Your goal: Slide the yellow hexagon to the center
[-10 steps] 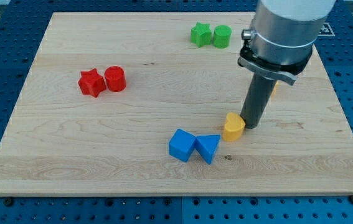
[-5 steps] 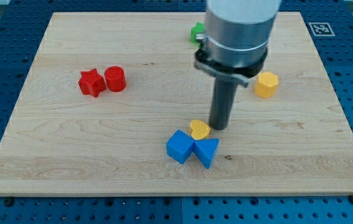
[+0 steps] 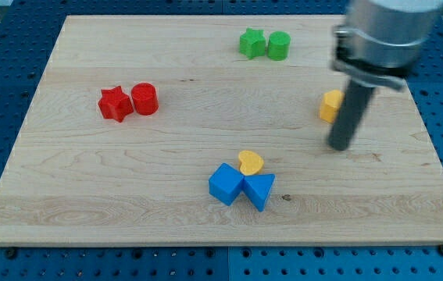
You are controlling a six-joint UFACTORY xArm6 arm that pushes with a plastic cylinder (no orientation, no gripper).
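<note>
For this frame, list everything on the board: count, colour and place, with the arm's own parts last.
red star: one, red, view's left, touching the red cylinder.
red cylinder: one, red, just right of the red star.
green star: one, green, view's top, beside the green cylinder.
green cylinder: one, green, just right of the green star.
yellow hexagon: one, yellow, view's right, partly hidden behind the rod.
yellow heart: one, yellow, lower centre, above the two blue blocks.
blue cube: one, blue, lower centre.
blue triangle: one, blue, right of the blue cube.
board: one, light wood.
my tip: one, dark rod end, below and right of the yellow hexagon.
</note>
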